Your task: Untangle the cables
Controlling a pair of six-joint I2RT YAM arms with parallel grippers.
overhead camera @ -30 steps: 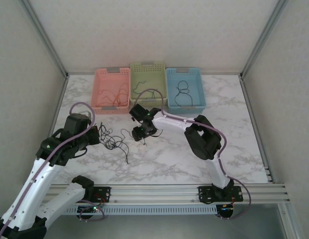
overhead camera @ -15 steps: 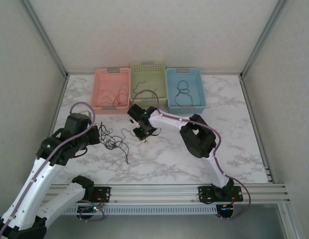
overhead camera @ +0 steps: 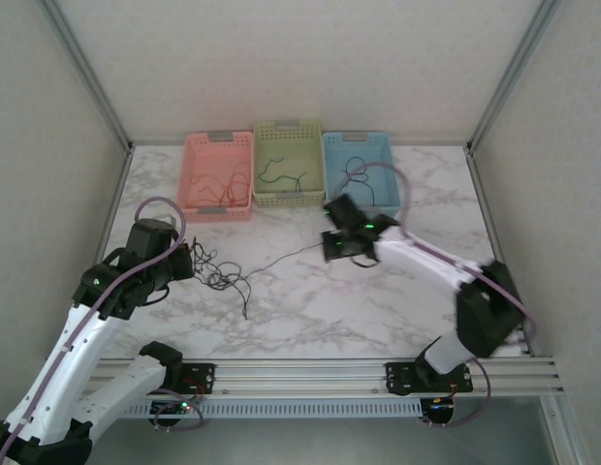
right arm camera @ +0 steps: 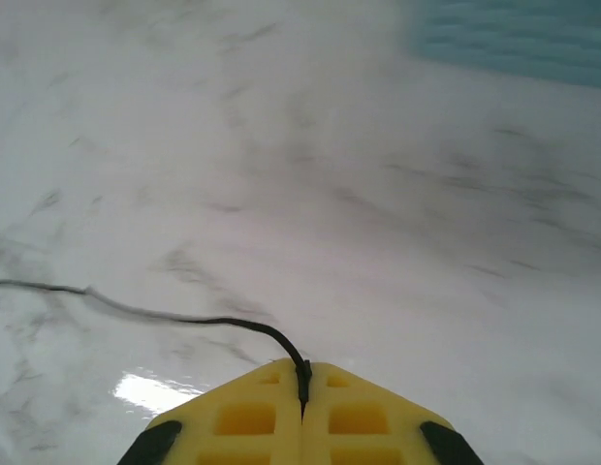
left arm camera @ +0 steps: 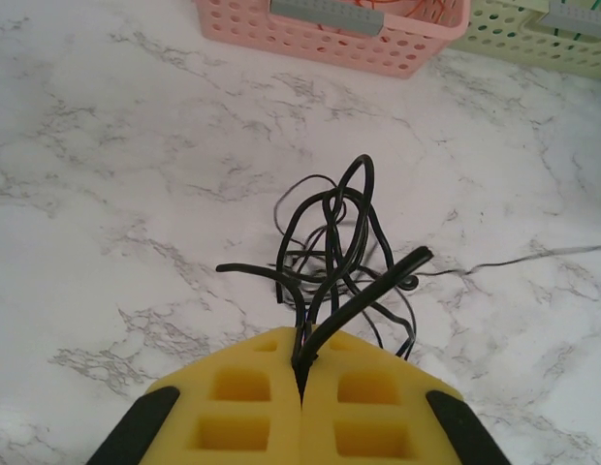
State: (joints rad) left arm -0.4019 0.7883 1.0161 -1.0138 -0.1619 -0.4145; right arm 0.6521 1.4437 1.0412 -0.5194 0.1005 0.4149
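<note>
A tangle of black cables point(overhead camera: 221, 276) lies on the marble table at the left. My left gripper point(overhead camera: 189, 262) is shut on several of its strands, which loop up from the yellow fingertips point(left arm camera: 302, 363) in the left wrist view. The main knot point(left arm camera: 339, 242) sits just beyond them. My right gripper point(overhead camera: 330, 244) is shut on the end of one black cable point(right arm camera: 184, 318), pinched at the tips point(right arm camera: 302, 373). That strand point(overhead camera: 286, 254) runs taut from the tangle to the right gripper.
Three baskets stand at the back: pink point(overhead camera: 215, 215) with red-orange cables point(overhead camera: 223, 184), green point(overhead camera: 287, 201) with a green cable point(overhead camera: 281, 172), blue point(overhead camera: 357, 137) with a black cable point(overhead camera: 357, 179). Metal posts frame both sides.
The right gripper closed on a black cable beside the tangle and swung right toward the blue basket, drawing one strand out long. The left gripper held still.
</note>
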